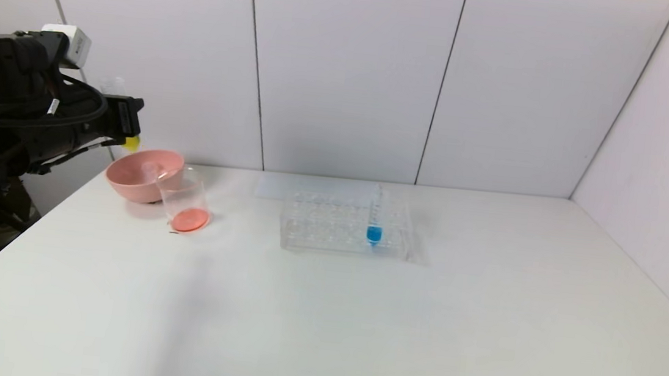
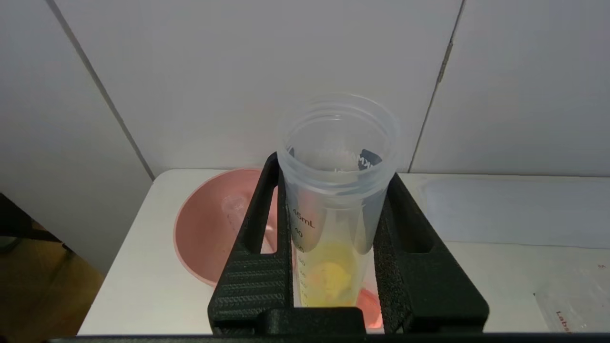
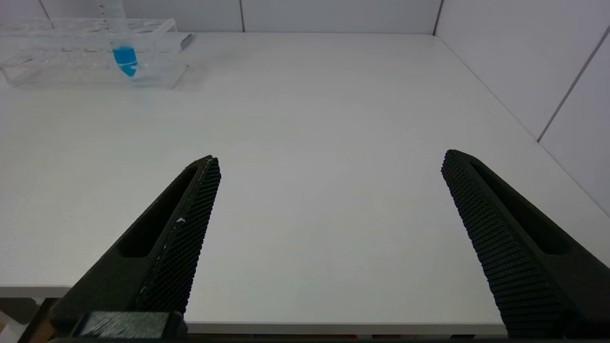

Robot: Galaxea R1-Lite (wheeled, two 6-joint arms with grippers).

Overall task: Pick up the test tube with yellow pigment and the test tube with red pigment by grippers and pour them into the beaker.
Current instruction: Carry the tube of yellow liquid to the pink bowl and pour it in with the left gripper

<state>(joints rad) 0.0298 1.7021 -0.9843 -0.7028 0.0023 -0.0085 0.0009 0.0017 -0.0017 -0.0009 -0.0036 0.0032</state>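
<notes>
My left gripper (image 1: 128, 116) is shut on the test tube with yellow pigment (image 1: 132, 143), held high at the table's far left, in front of the pink bowl (image 1: 126, 183). In the left wrist view the tube (image 2: 333, 228) stands between both fingers of that gripper (image 2: 333, 171), open mouth up, yellow liquid at its bottom. The beaker (image 1: 183, 198) stands just right of the bowl with red liquid in its base. No tube holding red pigment is in view. My right gripper (image 3: 330, 157) is open and empty over the table's near edge.
A clear empty tube (image 2: 233, 209) lies inside the pink bowl (image 2: 200, 238). A clear tube rack (image 1: 343, 226) in mid-table holds one tube with blue liquid (image 1: 375, 219). The rack (image 3: 71, 71) and its blue tube (image 3: 125, 52) also show far from my right gripper.
</notes>
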